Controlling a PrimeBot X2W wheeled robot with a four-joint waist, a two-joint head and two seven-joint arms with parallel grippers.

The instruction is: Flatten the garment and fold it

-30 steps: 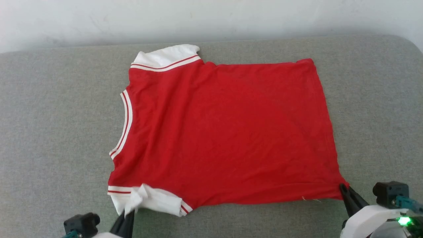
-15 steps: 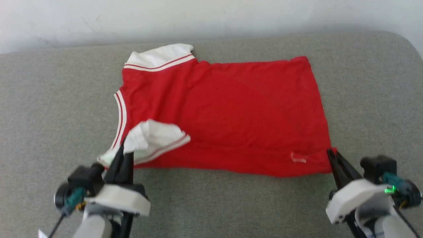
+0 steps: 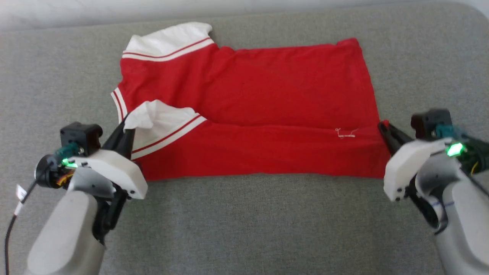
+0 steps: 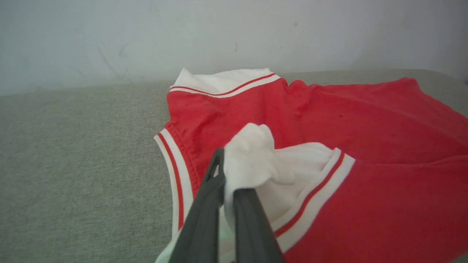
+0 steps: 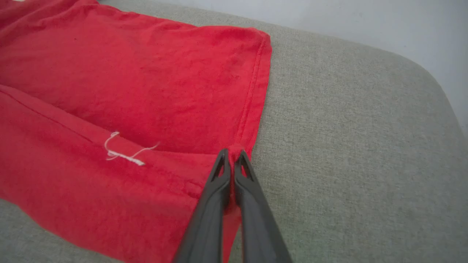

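Grey pad (image 3: 244, 221); garment (image 3: 267, 95) over L tool (image 3: 127, 129)

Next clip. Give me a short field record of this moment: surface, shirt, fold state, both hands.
surface: grey woven-fabric pad
garment: red soft-fabric short-sleeved T-shirt with white striped sleeve ends, lying sideways, neck toward the robot's left
fold state: near long edge doubled over the body, partway across
left hand: shut on the white near sleeve end
right hand: shut on the near hem corner
detail: loose white thread near the hem
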